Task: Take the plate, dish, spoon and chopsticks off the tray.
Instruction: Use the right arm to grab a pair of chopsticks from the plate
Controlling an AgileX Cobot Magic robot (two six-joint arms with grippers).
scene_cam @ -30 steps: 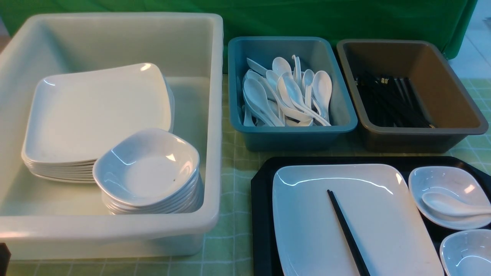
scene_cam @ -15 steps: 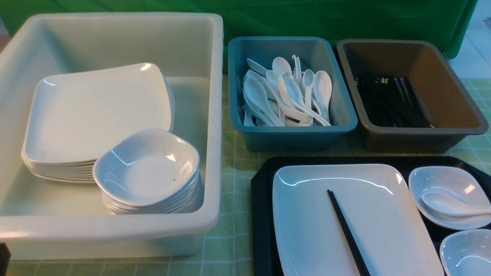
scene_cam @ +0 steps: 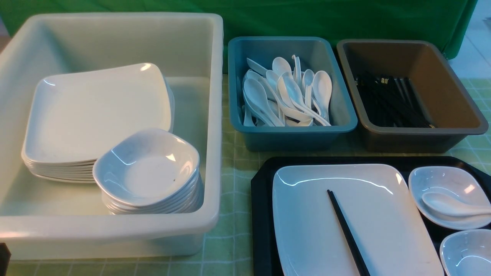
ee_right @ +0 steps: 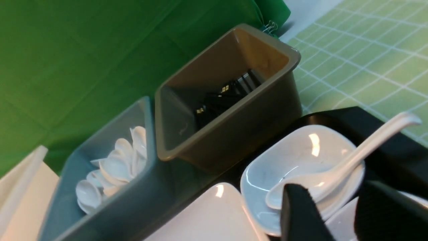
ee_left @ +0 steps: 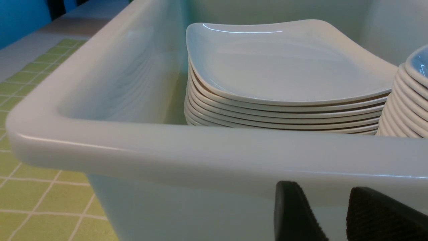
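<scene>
Front view: on the bench (scene_cam: 234,237), the black tray (scene_cam: 262,214) sits at the near right. It carries the plate (scene_cam: 318,230), with the chopsticks (scene_cam: 347,230) lying across it. To the plate's right a dish (scene_cam: 441,180) holds the spoon (scene_cam: 448,205), and a second dish (scene_cam: 466,253) sits nearer.

Left wrist view: the left tool (ee_left: 322,194) hangs just beside the white tub (ee_left: 167,147), outside its wall, fingers narrowly parted and gripping nothing.

Right wrist view: the right tool (ee_right: 332,192) hovers by the dish and spoon, fingers apart and empty.
</scene>
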